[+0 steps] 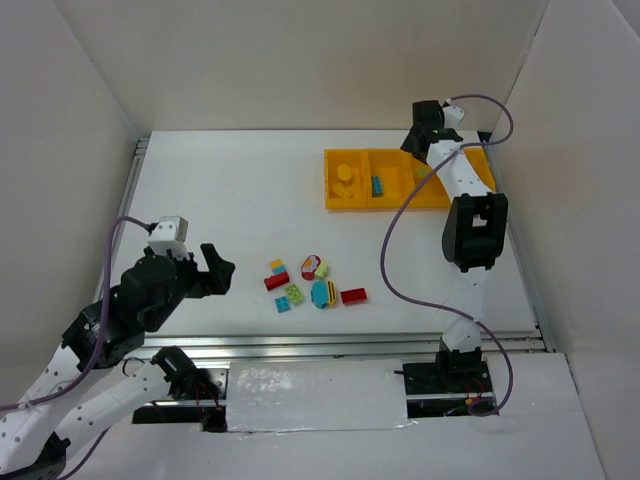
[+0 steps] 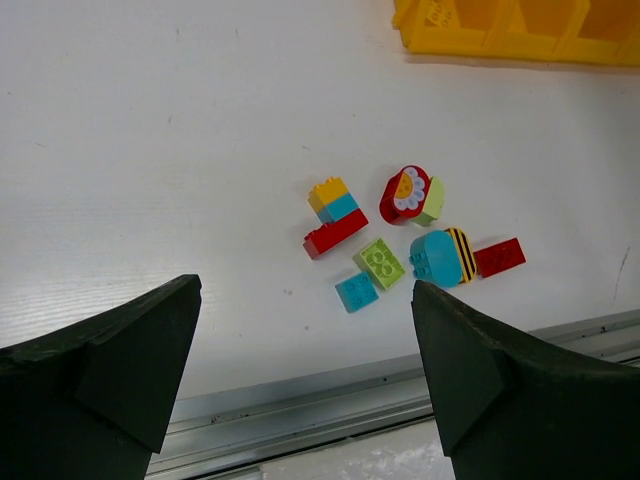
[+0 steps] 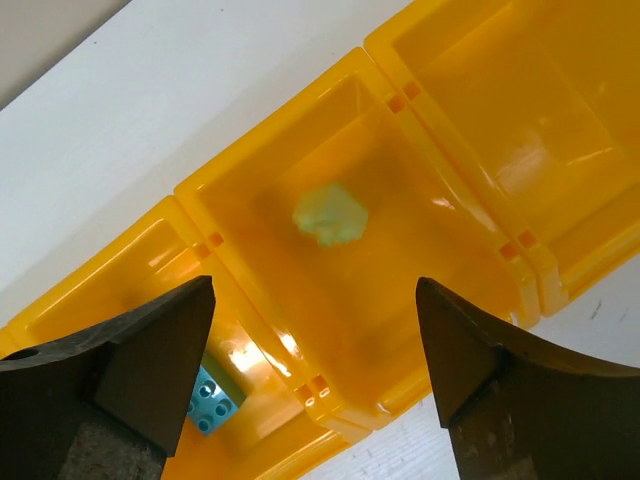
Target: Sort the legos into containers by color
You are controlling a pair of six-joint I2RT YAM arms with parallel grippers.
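Observation:
Several loose legos (image 1: 310, 283) lie in a cluster on the white table: a yellow-and-blue stack on a red brick (image 2: 335, 215), a red flower piece (image 2: 405, 193), a green square (image 2: 381, 263), a small blue square (image 2: 356, 292), a blue striped piece (image 2: 440, 256) and a red brick (image 2: 499, 257). My left gripper (image 2: 305, 340) is open and empty, left of the cluster. My right gripper (image 3: 315, 350) is open above the yellow tray (image 3: 250, 290). A blurred light green brick (image 3: 330, 213) shows in the compartment below it, and a blue brick (image 3: 212, 400) lies in the adjacent one.
The tray (image 1: 335, 200) stands at the back right, with a yellow piece (image 1: 345, 175) in its leftmost compartment. A metal rail (image 2: 330, 410) runs along the table's near edge. White walls enclose the table on three sides.

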